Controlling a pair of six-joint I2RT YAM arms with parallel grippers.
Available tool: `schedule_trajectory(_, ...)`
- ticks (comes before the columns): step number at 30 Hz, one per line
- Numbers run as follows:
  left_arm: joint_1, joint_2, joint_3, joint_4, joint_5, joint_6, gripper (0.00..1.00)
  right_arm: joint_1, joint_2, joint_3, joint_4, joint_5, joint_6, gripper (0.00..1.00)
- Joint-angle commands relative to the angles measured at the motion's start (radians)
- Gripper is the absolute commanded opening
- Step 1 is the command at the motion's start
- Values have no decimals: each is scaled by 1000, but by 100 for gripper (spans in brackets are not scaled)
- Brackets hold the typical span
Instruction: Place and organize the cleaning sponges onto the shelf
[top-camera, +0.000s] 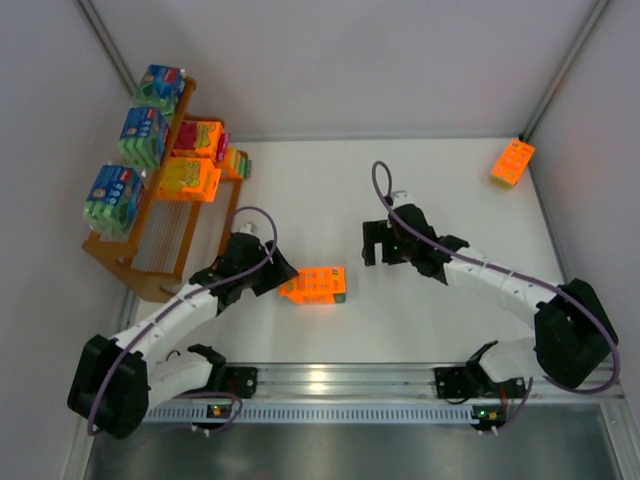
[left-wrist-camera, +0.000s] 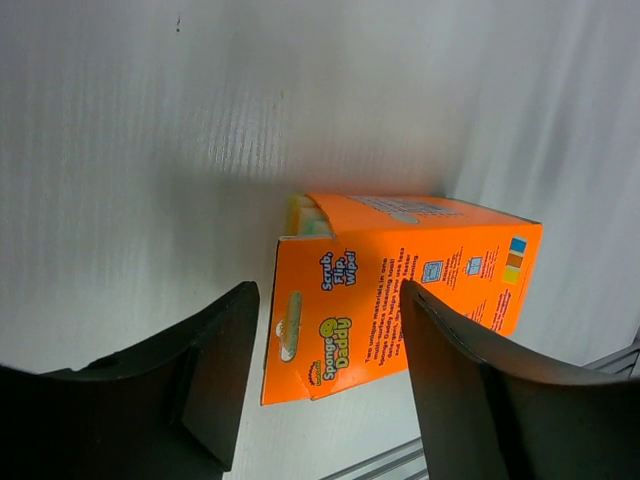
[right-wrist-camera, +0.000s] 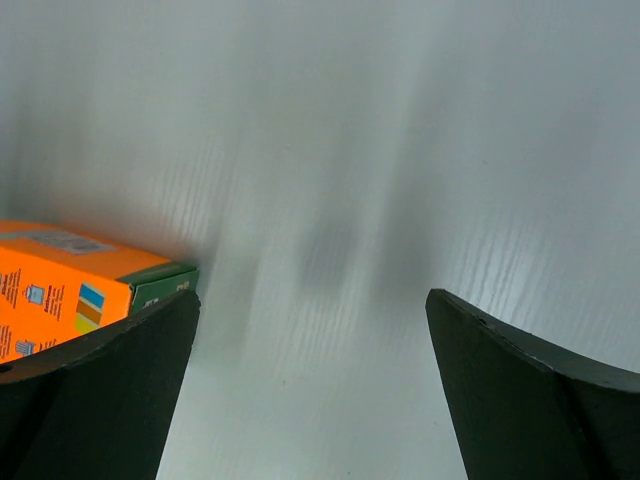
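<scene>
left gripper (left-wrist-camera: 328, 288) jaws apart, straddling orange sponge pack (left-wrist-camera: 420, 250); not visibly clamped | pack lies flat on table (top-camera: 330, 190), well apart from shelf (top-camera: 160, 250) | right gripper (right-wrist-camera: 312, 295) jaws wide, empty | handling: likely light, glossy, crushable; pinch across width, mid-length, gently

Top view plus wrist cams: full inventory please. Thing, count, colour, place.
shelf: 1, orange, three-tier, left side of the table
blue-green sponge packs: 3, in a row on the shelf's top tier
orange sponge packs on shelf: 3 seen, on a lower tier, one partly hidden
orange pack at centre: 1, lying on the table between the left fingers
orange pack at far right: 1, in the table's far right corner
table: 1, white
left fingers: 2, black, straddling the centre pack
right fingers: 2, black, wide apart, holding nothing
</scene>
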Motion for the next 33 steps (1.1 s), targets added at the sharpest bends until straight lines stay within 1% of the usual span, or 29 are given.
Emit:
schedule_trajectory(1, 2, 25, 4, 44, 36, -15, 64, -26, -68, 25, -27, 52, 47, 99)
schedule_trajectory(2, 2, 22, -7, 54, 36, -18, 62, -29, -78, 20, -24, 55, 47, 100)
schedule_trajectory(5, 2, -18, -39, 106, 31, -37, 51, -40, -93, 12, -26, 62, 48, 99)
schedule_trajectory(6, 2, -29, -44, 121, 31, -46, 38, -43, -92, 9, -27, 61, 48, 99)
schedule_trajectory(8, 2, -60, -42, 140, 13, -49, 24, -52, -90, 9, -30, 61, 51, 100)
schedule_trajectory(9, 2, -67, -36, 140, 3, -40, 13, -54, -89, 8, -30, 61, 53, 100)
schedule_trajectory(10, 2, -77, -22, 129, -12, -31, 0, -57, -88, 9, -36, 65, 60, 99)
schedule_trajectory(12, 2, -83, 39, 101, -35, 6, 0, -63, -88, 14, -42, 68, 67, 99)
schedule_trajectory(13, 2, -78, 71, 78, -68, 31, 0, -71, -87, 15, -47, 70, 73, 99)
schedule_trajectory(14, 2, -69, 108, 7, -116, 63, 0, -77, -88, 18, -52, 70, 74, 99)
schedule_trajectory(15, 4, -55, 205, -36, -147, 144, 0, -80, -93, 15, -49, 68, 73, 99)
schedule_trajectory(16, 2, -22, 250, -69, -174, 196, 0, -89, -96, 14, -46, 68, 71, 99)
schedule_trajectory(17, 2, 0, 305, -140, -229, 251, 0, -92, -99, 11, -36, 70, 71, 99)
schedule_trajectory(18, 4, 24, 414, -184, -260, 358, 0, -97, -105, 8, -36, 70, 68, 100)
schedule_trajectory(20, -1, 112, 531, -279, -357, 452, 0, -111, -110, 5, -36, 70, 67, 99)
schedule_trajectory(21, -4, 145, 583, -370, -409, 530, 0, -114, -118, -1, -35, 70, 65, 99)
schedule_trajectory(22, -13, 210, 681, -420, -458, 566, 0, -121, -121, -8, -33, 68, 65, 99)
schedule_trajectory(23, -51, 245, 715, -454, -498, 603, 0, -126, -125, -12, -32, 68, 65, 99)
schedule_trajectory(24, -74, 282, 749, -516, -592, 656, 0, -130, -133, -24, -21, 68, 70, 100)
schedule_trajectory(25, -97, 358, 790, -541, -633, 678, 0, -140, -134, -32, -16, 62, 71, 99)
schedule_trajectory(26, -142, 395, 804, -560, -677, 707, 0, -146, -136, -41, -12, 56, 73, 99)
schedule_trajectory(27, -163, 467, 814, -584, -738, 718, 0, -152, -136, -44, -9, 50, 79, 100)
schedule_trajectory(30, -220, 578, 824, -591, -835, 752, 0, -177, -135, -55, 2, 12, 87, 100)
schedule_trajectory(33, -269, 641, 832, -591, -889, 781, 0, -196, -142, -69, 8, -2, 87, 99)
